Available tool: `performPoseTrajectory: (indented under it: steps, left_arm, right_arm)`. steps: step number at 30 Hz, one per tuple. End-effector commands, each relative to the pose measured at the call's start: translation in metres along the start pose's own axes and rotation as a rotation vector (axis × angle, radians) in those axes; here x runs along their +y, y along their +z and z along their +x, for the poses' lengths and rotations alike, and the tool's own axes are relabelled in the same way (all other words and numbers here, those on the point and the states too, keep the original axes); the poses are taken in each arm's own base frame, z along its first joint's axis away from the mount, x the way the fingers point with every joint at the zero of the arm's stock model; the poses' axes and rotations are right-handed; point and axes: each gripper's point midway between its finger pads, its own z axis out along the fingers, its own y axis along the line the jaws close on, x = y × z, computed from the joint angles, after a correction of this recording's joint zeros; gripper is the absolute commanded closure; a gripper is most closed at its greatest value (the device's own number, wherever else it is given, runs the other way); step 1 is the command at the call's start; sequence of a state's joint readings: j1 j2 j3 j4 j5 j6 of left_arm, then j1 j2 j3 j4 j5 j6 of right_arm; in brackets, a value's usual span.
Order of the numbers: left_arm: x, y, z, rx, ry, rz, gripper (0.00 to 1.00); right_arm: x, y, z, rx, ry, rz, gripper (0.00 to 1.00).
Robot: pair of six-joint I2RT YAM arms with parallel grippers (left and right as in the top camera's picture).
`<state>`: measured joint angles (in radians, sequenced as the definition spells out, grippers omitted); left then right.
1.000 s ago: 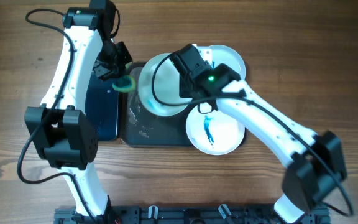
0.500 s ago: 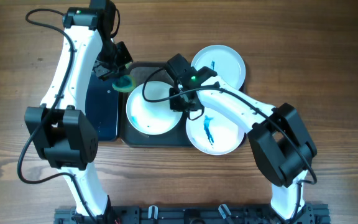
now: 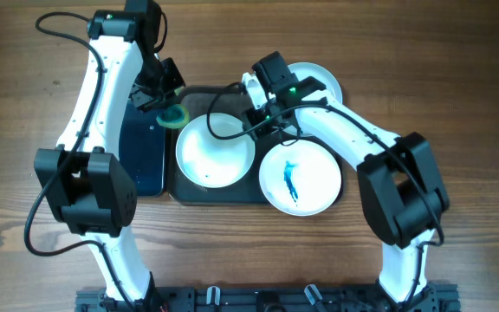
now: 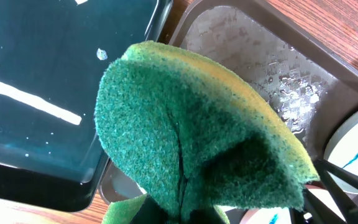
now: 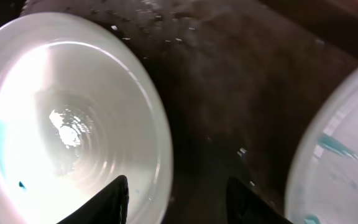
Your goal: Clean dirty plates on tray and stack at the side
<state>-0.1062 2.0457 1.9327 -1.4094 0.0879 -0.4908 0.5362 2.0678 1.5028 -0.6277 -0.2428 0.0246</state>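
Green sponge [image 4: 191,137] sat pinched in the left end effector [image 3: 166,107] over a corner of the grey tray [image 3: 219,196]; the right end effector [image 5: 176,186] hung empty, jaws parted, beside the plate [image 3: 215,149] lying on that tray. Wiping well likely meant pressing the sponge flat, circling out from centre.

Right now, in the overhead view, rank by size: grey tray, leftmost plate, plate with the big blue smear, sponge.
1. Grey tray
2. Leftmost plate and blue-smear plate: look alike
3. Sponge

Green-yellow sponge [image 4: 191,124] near glossy black tray [image 3: 141,152] edge; wooden table [image 3: 457,87]
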Motion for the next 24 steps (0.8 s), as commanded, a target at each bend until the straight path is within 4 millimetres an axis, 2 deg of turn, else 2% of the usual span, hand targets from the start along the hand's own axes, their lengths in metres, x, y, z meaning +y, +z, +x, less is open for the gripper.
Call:
performPoseTrajectory:
  steps: [1,5,14,16,18,19,24]
  left_arm:
    - [-0.004,-0.007,-0.004,-0.025,0.016,0.017,0.96]
    - [-0.004,-0.007,-0.004,-0.026,0.016,0.017,0.96]
    - [-0.004,-0.006,-0.005,-0.027,0.017,0.018,0.96]
    - [-0.004,-0.006,-0.005,-0.027,0.016,0.018,0.96]
    - [-0.005,-0.006,-0.004,-0.027,0.018,0.018,0.96]
    - [-0.005,-0.006,-0.004,-0.026,0.018,0.018,0.96]
    - [-0.005,-0.006,-0.004,-0.026,0.018,0.018,0.96]
  right_arm:
    - [0.015,0.009,-0.007,-0.008,-0.070,-0.083,0.51]
    - [0.014,0.026,-0.001,0.020,-0.041,-0.099,0.55]
    - [0.011,0.038,-0.003,0.029,0.004,-0.094,0.68]
    - [0.011,0.039,-0.004,0.031,0.005,-0.094,0.75]
    - [0.011,0.040,-0.003,0.043,0.007,-0.094,0.91]
    - [0.011,0.040,-0.003,0.048,0.007,-0.094,0.94]
    - [0.007,0.038,0.001,0.073,0.048,-0.050,0.96]
